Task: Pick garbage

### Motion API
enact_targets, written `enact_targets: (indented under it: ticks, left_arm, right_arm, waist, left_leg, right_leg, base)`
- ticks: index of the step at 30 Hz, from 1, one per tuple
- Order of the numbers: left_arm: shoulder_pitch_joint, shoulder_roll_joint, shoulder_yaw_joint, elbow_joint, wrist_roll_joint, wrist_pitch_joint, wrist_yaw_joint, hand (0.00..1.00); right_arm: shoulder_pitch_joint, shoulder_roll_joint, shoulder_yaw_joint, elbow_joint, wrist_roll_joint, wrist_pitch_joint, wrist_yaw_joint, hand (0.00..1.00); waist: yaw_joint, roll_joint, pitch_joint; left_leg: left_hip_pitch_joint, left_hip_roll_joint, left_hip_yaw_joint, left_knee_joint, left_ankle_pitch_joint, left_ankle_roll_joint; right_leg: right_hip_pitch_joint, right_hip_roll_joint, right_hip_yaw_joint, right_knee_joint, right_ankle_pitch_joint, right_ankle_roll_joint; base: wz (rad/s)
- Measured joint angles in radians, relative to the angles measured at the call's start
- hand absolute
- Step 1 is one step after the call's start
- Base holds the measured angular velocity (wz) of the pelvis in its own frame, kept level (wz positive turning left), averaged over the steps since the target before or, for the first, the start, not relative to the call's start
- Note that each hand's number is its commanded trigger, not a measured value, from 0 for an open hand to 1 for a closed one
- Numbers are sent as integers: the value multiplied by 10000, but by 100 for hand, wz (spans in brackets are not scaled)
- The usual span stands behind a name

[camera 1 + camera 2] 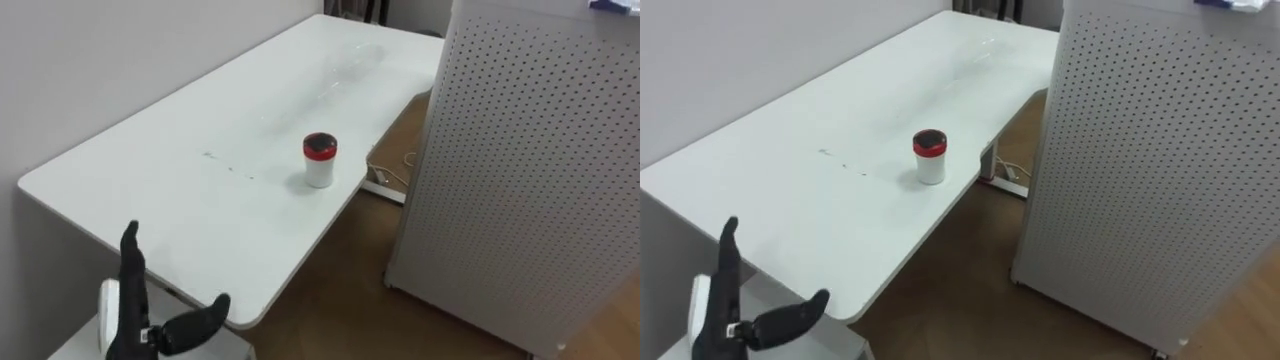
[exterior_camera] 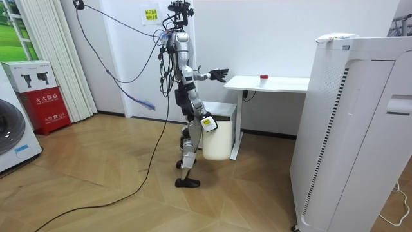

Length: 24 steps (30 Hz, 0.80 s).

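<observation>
Item: small white cylindrical cup with a red lid point(image 1: 319, 160), taken to be the garbage. It stands upright and alone on the long white rectangular worktop point(image 1: 190, 190), just inside the worktop's edge on the cup's 3 o'clock side.

Risk one: the cup looks light and narrow-based. A reach coming in from 7 o'clock that strikes it before the fingers close would probably tip it, or slide it toward 3 o'clock and over the edge onto the brown wooden floor point(image 1: 350, 290).

Risk two: the cup is well apart from the robot, which stands at the worktop's short near end. From there the reach is long, and a fingertip grip taken at full stretch may slip.

Risk three: the tall white perforated metal cabinet point(image 1: 530, 170) stands at 3 o'clock of the cup across a narrow strip of floor, leaving little room to step round to that side.

Left robot hand point(image 1: 135, 322): at 7 o'clock of the cup, raised at the worktop's near corner. Its fingers are straight and pointing up and its thumb is spread wide; it holds nothing, and contact with the worktop is not evident.

Right robot hand point(image 2: 206, 123): low by the thigh in the room view, where I cannot tell its state.
</observation>
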Motion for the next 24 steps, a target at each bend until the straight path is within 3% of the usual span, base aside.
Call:
enact_targets:
  ticks: [6, 8, 15, 17, 19, 20, 21, 23, 24]
  left_arm:
    - [3, -58, -270, 0, -8, 5, -80, 0]
    - [3, -64, -379, -39, -5, 6, -87, 0]
    - [-47, -92, -401, -614, -3, 10, -99, 0]
    - [-44, -74, -405, -614, -4, 20, -102, 0]
    - [-44, -59, -393, -578, 7, 32, -89, 0]
    - [-44, -54, -385, -550, 7, 32, -88, 0]
    - [-37, -58, -371, -462, -6, 47, -86, 0]
    - [-26, -67, -341, -333, -31, 85, -70, 0]
    - [-29, -76, -294, -283, -144, 86, -87, 0]
  right_arm:
    - [22, -5, -29, -10, -46, 8, -43, 100]
    - [26, -17, -29, 5, -42, 8, -58, 100]
    - [26, -22, -43, 5, -40, 8, -18, 100]
    - [26, -6, -40, -12, -29, 67, 51, 100]
    - [0, -3, -31, -89, -98, 215, 96, 100]
    - [5, -2, -16, -122, -140, 215, 92, 100]
    - [40, -16, -10, -211, -236, 211, 87, 100]
    - [94, -48, 8, -311, -383, 197, 59, 100]
    - [101, -48, 66, -306, -361, 200, 2, 100]
  waist:
    - [-219, 202, 31]
    - [-348, 271, 8]
    - [-557, 236, 21]
    - [-616, 165, 52]
    - [-563, 42, 44]
    - [-483, 13, 33]
    - [-390, -37, 30]
    - [-331, 50, 40]
    - [-319, 104, 21]
  left_leg:
    - [141, 267, 191, 46, -110, -170]
    - [170, 339, 236, 102, -147, -231]
    - [345, 470, 260, 337, -161, -259]
    - [301, 626, 255, 753, -325, -476]
    - [94, 949, 255, 1718, -647, -607]
    - [-14, 1045, 257, 2052, -683, -612]
    - [-267, 1288, 170, 2930, -686, -609]
    - [-688, 1650, -329, 4200, -651, -596]
    - [-980, 1823, -709, 4912, -509, -462]
  right_leg:
    - [1, 247, -6, -114, 97, -96]
    - [5, 302, -5, -96, 96, -98]
    - [-5, 352, -18, 27, 13, -258]
    - [-27, 393, -57, 238, -165, -370]
    - [-266, 476, -29, 922, -583, -507]
    - [-345, 507, 3, 1083, -661, -565]
    - [-390, 609, 88, 1292, -768, -676]
    - [-346, 906, 185, 1518, -896, -898]
    - [-285, 1108, 297, 1592, -967, -1043]
  base:
    - [-19]
    - [-15]
    - [-20]
    - [-22]
    - [-36]
    - [-54]
    - [-61]
    - [-53]
    - [-34]
